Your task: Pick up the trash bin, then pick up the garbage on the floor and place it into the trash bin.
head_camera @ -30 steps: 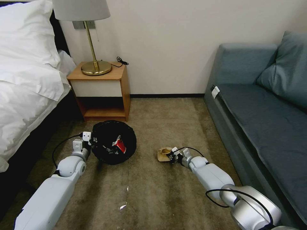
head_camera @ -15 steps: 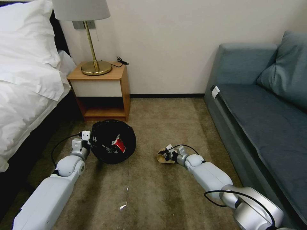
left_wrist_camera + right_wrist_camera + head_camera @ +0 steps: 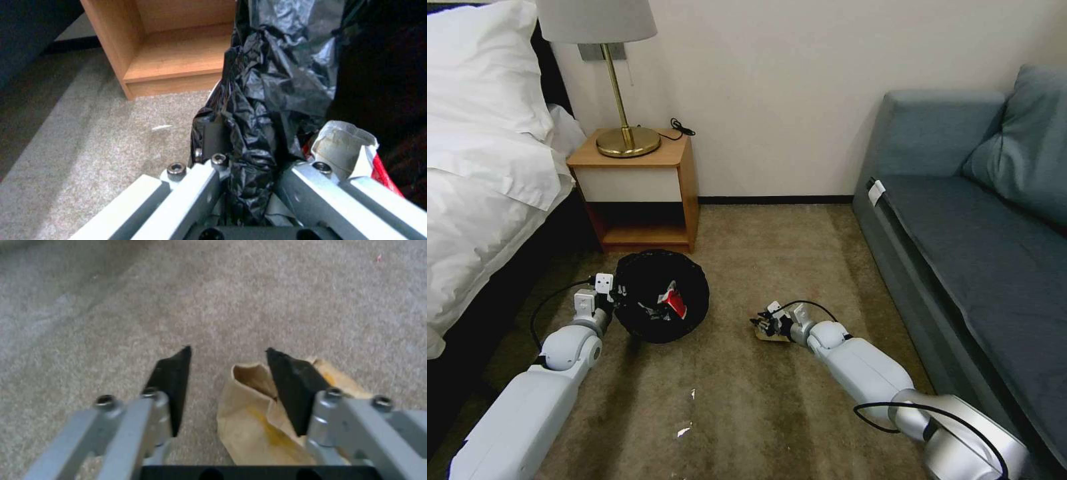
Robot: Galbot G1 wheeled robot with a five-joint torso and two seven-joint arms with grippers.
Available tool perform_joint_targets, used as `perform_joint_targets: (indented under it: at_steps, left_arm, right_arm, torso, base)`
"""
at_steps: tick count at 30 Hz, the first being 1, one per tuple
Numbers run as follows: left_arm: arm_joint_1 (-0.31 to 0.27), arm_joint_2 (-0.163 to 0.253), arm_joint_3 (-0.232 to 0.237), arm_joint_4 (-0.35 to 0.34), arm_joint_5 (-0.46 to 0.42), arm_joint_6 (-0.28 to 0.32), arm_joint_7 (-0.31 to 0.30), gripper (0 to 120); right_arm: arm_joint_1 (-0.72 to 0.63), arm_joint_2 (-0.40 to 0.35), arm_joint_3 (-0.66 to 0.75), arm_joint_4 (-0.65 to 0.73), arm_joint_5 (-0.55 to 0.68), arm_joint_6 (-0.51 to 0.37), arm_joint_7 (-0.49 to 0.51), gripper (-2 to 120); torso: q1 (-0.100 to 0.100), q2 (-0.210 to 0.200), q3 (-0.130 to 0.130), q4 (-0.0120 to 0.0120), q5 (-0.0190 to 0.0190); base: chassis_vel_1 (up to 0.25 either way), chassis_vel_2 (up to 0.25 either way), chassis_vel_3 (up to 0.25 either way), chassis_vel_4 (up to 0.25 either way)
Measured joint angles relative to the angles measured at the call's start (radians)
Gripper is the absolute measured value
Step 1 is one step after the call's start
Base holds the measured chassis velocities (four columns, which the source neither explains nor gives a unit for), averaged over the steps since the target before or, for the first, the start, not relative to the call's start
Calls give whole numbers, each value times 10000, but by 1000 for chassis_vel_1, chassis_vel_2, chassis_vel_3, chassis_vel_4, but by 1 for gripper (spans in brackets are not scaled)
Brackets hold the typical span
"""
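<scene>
inside the trash bin (image 3: 660, 297), its liner clenched by left jaws, lies a red packet (image 3: 676, 303); right jaws released.

Open carpet (image 3: 774, 253) lies between the nightstand (image 3: 640, 193) at far left and the sofa (image 3: 960, 267) along the right. The trash bin (image 3: 660, 297) blocks the left middle. The right gripper (image 3: 227, 373), fingers spread, has bare carpet ahead; the brown paper (image 3: 258, 420) sits beneath the right-hand finger.
</scene>
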Motion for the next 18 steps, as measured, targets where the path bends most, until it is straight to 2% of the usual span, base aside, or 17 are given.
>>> perform_joint_targets:
  at_steps: [2,5,7,10,12,18]
  left_arm:
    - [-21,-21,20,24,16,1,-1,0]
    - [-35,-29,41,38,18,2,-1,0]
    - [-86,-45,70,75,19,2,-1,0]
    - [-100,-55,80,87,19,2,0,0]
    - [-105,-82,97,122,27,3,0,0]
    - [-112,-111,124,177,54,3,2,0]
  right_arm:
    - [-16,4,33,-71,-35,23,6,63]
    - [-31,4,64,-138,-83,59,7,70]
    - [-63,22,139,-294,-181,154,8,83]
    - [-79,44,171,-357,-223,187,6,88]
    - [-115,114,232,-506,-315,278,4,99]
    - [-161,222,288,-613,-406,336,-3,100]
  torso:
    - [0,0,0,0,0]
    - [0,0,0,0,0]
    - [0,1,-1,0,0]
    - [0,0,0,-1,0]
    - [-1,1,0,0,0]
    - [0,0,-1,1,0]
  base:
    - [0,0,0,0]
    - [0,0,0,0]
    - [0,0,0,0]
    - [0,0,0,0]
    - [0,0,0,0]
    - [0,0,0,0]
